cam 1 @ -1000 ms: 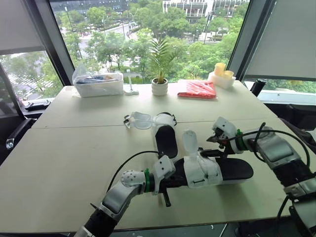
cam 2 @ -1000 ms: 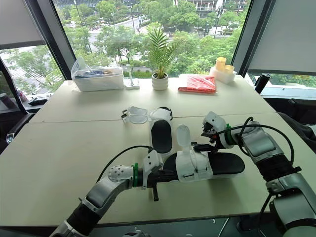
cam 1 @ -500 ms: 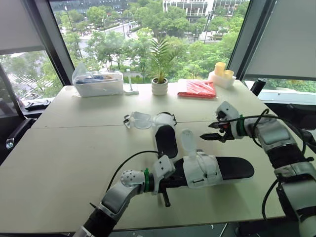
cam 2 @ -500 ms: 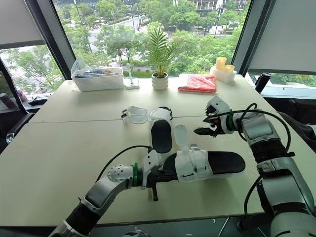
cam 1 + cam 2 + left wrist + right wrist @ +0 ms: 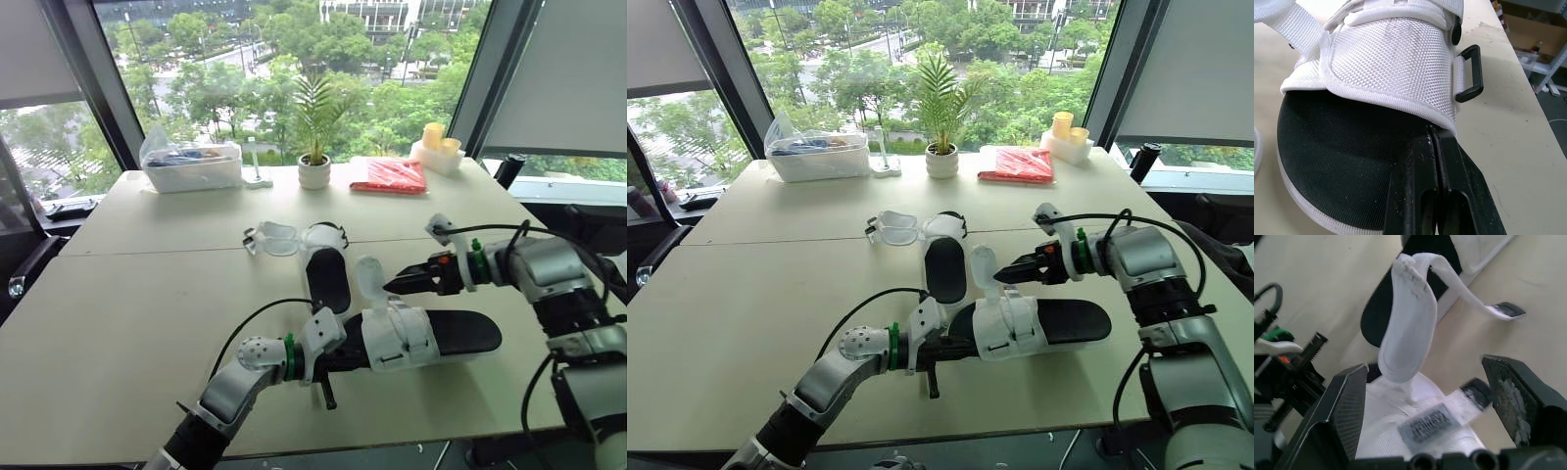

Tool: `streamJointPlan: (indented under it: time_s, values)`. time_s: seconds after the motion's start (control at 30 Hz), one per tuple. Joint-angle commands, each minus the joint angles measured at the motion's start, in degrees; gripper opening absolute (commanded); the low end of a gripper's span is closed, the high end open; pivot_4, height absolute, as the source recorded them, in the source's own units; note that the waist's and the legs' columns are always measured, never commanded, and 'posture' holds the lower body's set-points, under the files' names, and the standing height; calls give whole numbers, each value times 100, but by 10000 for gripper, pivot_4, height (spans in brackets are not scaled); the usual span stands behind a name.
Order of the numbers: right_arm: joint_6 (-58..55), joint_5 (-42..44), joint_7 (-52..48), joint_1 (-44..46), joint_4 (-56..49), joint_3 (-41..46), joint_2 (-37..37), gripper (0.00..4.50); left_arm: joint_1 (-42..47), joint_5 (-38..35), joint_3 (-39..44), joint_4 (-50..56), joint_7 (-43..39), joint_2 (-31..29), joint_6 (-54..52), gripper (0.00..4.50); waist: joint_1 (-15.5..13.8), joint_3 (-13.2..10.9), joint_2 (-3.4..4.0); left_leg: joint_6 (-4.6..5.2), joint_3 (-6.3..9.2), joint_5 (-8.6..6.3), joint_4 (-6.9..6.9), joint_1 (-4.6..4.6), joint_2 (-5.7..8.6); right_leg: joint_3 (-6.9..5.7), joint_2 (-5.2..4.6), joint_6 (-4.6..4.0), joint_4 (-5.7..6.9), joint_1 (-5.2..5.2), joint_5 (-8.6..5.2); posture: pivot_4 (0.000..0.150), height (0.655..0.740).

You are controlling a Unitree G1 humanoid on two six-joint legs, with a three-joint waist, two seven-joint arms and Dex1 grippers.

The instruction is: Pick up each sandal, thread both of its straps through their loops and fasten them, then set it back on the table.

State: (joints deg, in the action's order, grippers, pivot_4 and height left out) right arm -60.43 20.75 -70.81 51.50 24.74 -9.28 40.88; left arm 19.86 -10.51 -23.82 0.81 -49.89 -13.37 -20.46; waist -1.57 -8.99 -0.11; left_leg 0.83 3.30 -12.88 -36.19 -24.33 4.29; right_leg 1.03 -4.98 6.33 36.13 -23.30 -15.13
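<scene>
1. While the left gripper [image 5: 338,358] pins the toe end of the near sandal [image 5: 436,338], its fingers [image 5: 1422,196] pressed together at the hem of the white upper, the sole lies flat on the table [image 5: 147,294] near the front edge.
2. Right gripper [image 5: 394,285] hovers with its fingers spread wide, just beside the loose strap [image 5: 371,279], which stands upright off the upper. Nothing is gripped yet.
3. Step in hand, by my reading: catch that strap near its free tip.
4. Doing it well:
   - close on the tip's flat faces, not the edges, so the webbing does not fold or twist;
   - grip close to the end, leaving enough tail to feed through the black loop [image 5: 1471,73] on the sandal's side;
   - keep the left clamp firm, so that pulling the strap does not drag the sandal.
5. Risk: the strap looks floppy and may bend away as a finger touches it.
6. Far sandal [image 5: 328,279] lies behind, at mid-table, with its straps lying open.
</scene>
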Motion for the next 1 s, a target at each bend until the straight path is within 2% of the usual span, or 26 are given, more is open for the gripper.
streamJointPlan:
  time_s: [0.03,0.2,0.43,0.6,0.87,0.93,1.0]
  values:
    - [36,138,-5,225,462,187,-255,39626,-87,99,-36,-141,38,-67,-55,0,4,0,0,0,0,0,0,-1,0,0,0,0,0,0,0,1500,7400]
    - [143,186,-200,601,1092,142,-803,39626,-103,97,-13,-112,53,-94,-72,0,80,0,0,-1,0,1,1,-2,1,-1,0,1,1,-3,1,1500,7400]
    - [39,291,-308,1339,1945,457,-1147,39626,-156,102,38,-60,132,-98,-91,0,96,1,1,-1,1,0,0,-2,2,-2,1,2,3,-4,2,1500,7400]
    - [81,270,-318,1727,2458,652,-1237,39626,-177,109,54,-38,184,-89,-84,0,100,1,3,-2,1,0,3,-1,2,-1,1,2,4,-6,2,1500,7400]
    - [155,238,-416,2015,2714,739,-1247,39626,-194,88,44,-8,203,-84,-90,0,103,1,3,-2,1,0,4,-2,3,-1,1,2,6,-8,2,1500,7400]
    - [152,238,-422,2054,2733,752,-1249,34451,-200,78,48,-6,206,-78,-94,0,103,1,3,-2,0,0,4,-2,3,-1,1,2,7,-8,2,1500,7400]
    - [161,237,-437,2084,2729,757,-1245,26197,-203,71,49,-6,209,-73,-96,0,102,1,4,-3,1,0,4,-2,3,-1,1,2,7,-9,2,1500,7400]
